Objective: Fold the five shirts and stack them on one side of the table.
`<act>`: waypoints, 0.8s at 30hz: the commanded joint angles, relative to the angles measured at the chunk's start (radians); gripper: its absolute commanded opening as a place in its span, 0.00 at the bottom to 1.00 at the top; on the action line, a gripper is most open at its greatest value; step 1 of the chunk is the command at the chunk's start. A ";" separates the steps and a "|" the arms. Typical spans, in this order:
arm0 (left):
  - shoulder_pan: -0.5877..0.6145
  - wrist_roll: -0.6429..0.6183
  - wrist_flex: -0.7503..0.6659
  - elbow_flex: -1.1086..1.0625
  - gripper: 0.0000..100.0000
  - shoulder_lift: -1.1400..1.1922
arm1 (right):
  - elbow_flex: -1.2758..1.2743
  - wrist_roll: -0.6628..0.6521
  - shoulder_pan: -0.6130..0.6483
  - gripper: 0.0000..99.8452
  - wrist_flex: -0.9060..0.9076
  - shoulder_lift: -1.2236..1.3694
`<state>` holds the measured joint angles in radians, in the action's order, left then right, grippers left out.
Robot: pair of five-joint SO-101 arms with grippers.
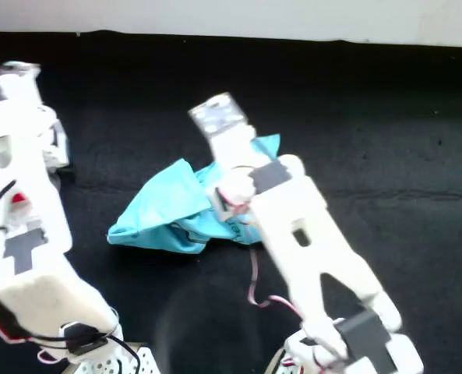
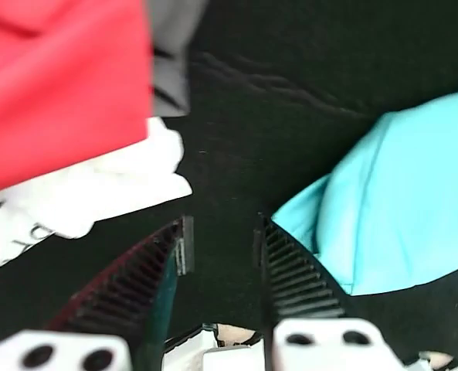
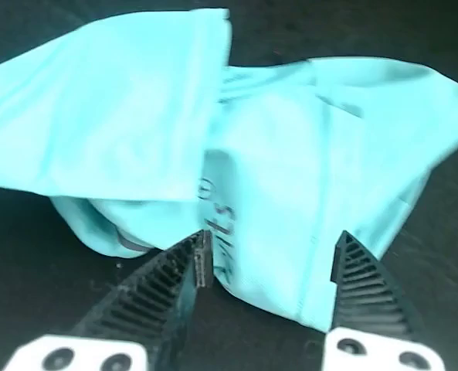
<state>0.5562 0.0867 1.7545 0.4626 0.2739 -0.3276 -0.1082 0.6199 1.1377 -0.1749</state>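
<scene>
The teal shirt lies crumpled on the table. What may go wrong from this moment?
1. The teal shirt lies bunched in overlapping layers below the open right pincer. Closing here may catch several layers at once, so it probably would not spread flat.
2. The open left pincer hangs near the white shirt and the red shirt. A sideways move could snag and disturb them.

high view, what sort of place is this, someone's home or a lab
Probably a robot test bench, not a home: a black-covered table, a white left arm and right arm based at its near edge, and a crumpled turquoise shirt to fold.
</scene>
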 commanded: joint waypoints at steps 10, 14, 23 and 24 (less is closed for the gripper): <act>0.097 0.006 0.014 0.021 0.14 -0.133 | 0.547 0.002 0.156 0.24 0.199 0.507; 0.097 0.006 0.012 0.012 0.14 -0.131 | 0.688 0.005 0.157 0.26 0.262 0.631; 0.091 0.006 0.006 0.010 0.14 -0.130 | 0.949 0.008 0.157 0.23 0.417 0.783; 0.091 0.006 0.006 0.010 0.14 -0.130 | 0.966 0.008 0.157 0.19 0.417 0.785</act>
<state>0.6483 0.0867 1.7576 0.4626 0.1926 0.5470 -0.1066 0.7672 1.5367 0.6153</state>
